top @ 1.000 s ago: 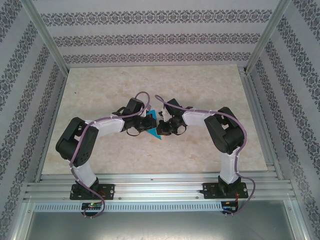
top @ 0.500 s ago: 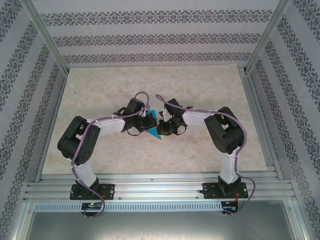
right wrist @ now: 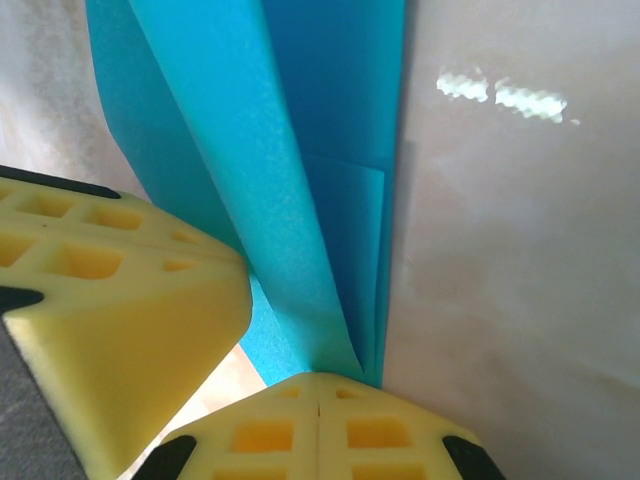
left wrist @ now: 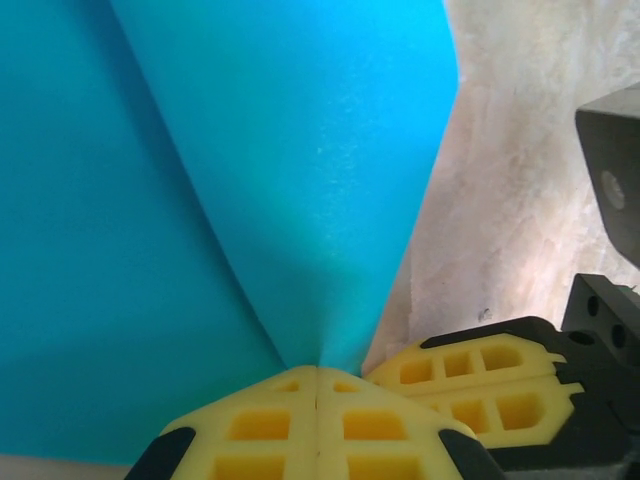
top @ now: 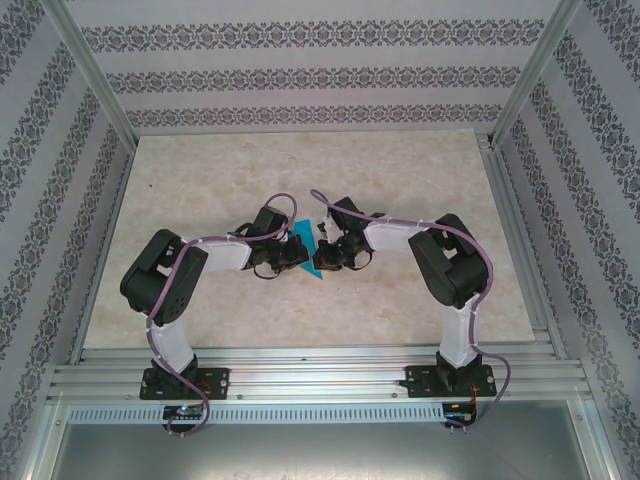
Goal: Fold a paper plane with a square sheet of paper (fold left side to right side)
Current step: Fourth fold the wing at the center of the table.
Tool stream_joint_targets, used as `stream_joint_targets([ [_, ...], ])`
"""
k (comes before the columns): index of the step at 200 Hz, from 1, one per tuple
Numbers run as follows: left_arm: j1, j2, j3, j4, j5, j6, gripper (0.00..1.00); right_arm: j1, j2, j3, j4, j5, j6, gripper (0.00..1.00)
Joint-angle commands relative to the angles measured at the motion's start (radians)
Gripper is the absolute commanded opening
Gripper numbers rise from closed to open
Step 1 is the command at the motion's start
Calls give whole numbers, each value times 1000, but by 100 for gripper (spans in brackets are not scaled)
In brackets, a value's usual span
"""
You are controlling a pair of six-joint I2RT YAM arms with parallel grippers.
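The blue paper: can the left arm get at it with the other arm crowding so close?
Yes, it seems: the left gripper is shut on the blue paper, pinching a fold. The right gripper pinches the same sheet close beside it, without blocking it.

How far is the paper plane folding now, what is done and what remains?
Done: the paper already shows folded, overlapping layers. In hand: the left tool and the right tool are both shut on it, side by side. Remaining: its flaps stand apart, so pressing the fold flat probably remains.
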Motion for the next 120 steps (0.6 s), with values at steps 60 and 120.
stream_joint_targets([
  [60,-6,56,61,46,8,0,3,28,95,-52,-168,135,-31,3],
  [120,-5,98,64,-46,-82,56,3,34,102,-41,-206,173,-44,2],
])
